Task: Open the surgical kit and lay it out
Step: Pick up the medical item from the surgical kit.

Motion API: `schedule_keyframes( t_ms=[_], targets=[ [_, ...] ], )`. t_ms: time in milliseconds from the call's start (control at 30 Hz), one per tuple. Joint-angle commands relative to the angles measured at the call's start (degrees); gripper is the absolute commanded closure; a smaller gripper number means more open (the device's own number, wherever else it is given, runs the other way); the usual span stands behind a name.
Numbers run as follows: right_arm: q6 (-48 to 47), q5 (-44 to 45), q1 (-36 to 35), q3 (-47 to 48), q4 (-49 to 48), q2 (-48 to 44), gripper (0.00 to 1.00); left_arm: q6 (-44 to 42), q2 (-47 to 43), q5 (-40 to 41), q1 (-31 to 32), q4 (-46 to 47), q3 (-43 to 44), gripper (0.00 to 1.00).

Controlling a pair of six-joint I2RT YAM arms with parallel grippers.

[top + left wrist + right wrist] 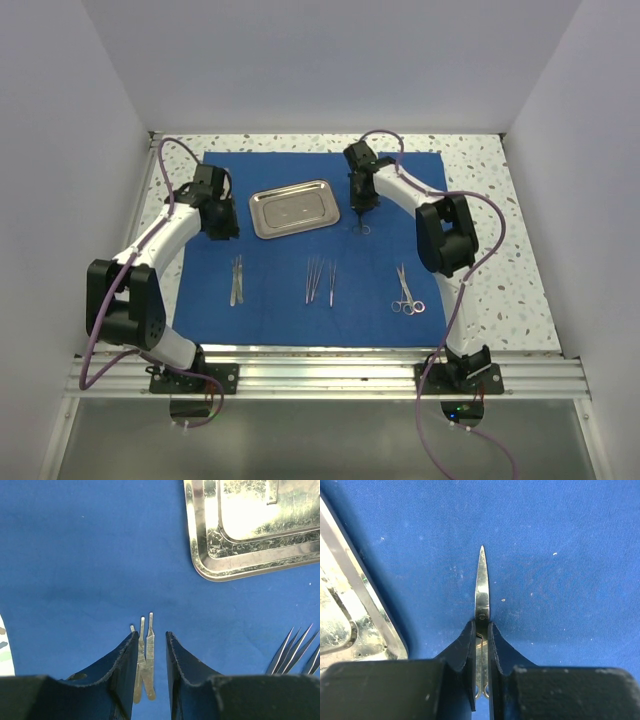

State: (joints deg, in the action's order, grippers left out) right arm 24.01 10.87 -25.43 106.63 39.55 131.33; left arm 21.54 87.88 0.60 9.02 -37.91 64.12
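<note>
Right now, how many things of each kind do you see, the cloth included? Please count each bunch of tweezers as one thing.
Blue cloth: 1
Steel tray: 1
Scissors: 3, the two loose scissors and the held scissors in the right gripper
Tweezer bunches: 2, the left bunch and the middle bunch
Scalpel handles: 3
Total: 10
</note>
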Motion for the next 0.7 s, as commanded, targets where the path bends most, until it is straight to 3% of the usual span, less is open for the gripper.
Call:
schedule_keyframes(
  t_ms=[0,400,500,667],
  targets=[
    [-1.4,-1.6,-0.1,-2.0,3.6,1.6,1.00,0.7,-1.9,0.6,-0.1,-0.7,1.2,0.67],
    [-4.7,2.8,-0.1,10.8,13.1,-7.9,1.00,1.2,-1.7,-0.3,-0.1,2.3,0.9,0.67],
    [-4.8,3.9,-0.1,8.3,14.6,-12.4,1.00,1.0,-1.5,-0.3,-0.1,3.0,1.0,0.67],
    [-3.0,4.3,-0.1,-9.6,12.3,-25.3,1.00,0.3,-0.6,-2.2,-0.1,4.2,1.2,0.66]
  ],
)
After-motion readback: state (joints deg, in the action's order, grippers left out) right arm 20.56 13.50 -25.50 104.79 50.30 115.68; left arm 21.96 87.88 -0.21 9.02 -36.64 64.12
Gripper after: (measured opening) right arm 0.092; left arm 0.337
